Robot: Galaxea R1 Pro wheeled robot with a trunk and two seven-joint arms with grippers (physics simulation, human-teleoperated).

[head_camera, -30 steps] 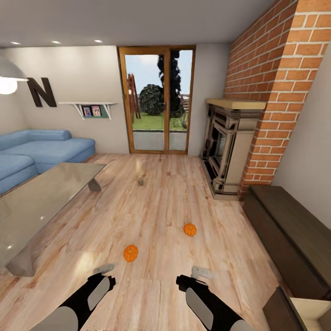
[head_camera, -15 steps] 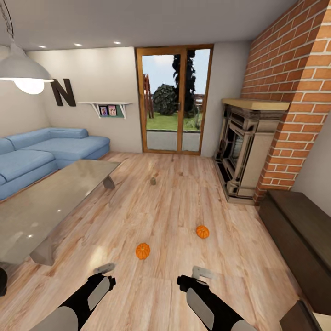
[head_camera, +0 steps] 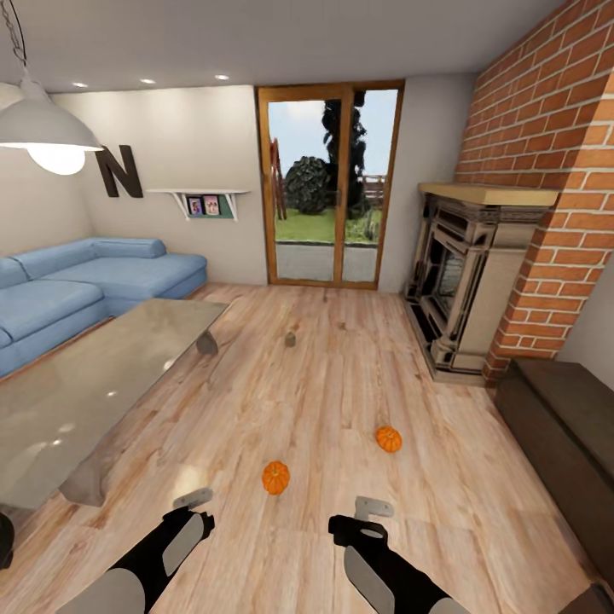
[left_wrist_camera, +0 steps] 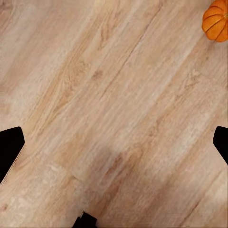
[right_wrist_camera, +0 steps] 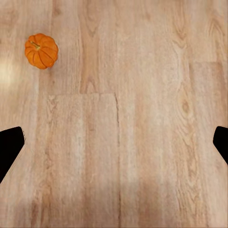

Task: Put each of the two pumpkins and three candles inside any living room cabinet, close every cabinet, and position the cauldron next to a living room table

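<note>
Since the earlier pictures the whole head view has swung to the left, a move of the camera and not of the things: the fireplace [head_camera: 465, 286] and glazed doors [head_camera: 328, 183] now sit further right, and the 2 pumpkins appear closer to the arms. The near pumpkin [head_camera: 275, 477] rests on the wood floor [head_camera: 341, 384] between the 2 arms, ahead of both grippers; being round and ribbed, it has no long axis to line up with. It lies ahead and to the right of the left gripper [head_camera: 193, 497], ahead and to the left of the right gripper [head_camera: 373, 506], and by my judgement about equally near to each. The far pumpkin [head_camera: 389, 439] sits further ahead, on the right arm's side. The dark cabinet [head_camera: 558, 426] runs along the right wall, and the grey table [head_camera: 77, 392] stands to the left. A small object [head_camera: 290, 338], too small to identify, sits further down the floor. Both arms reach forward and low, wrists over bare floor. In each wrist view the dark fingertips stand at opposite edges, so both pincers are spread apart and hold nothing.
</note>
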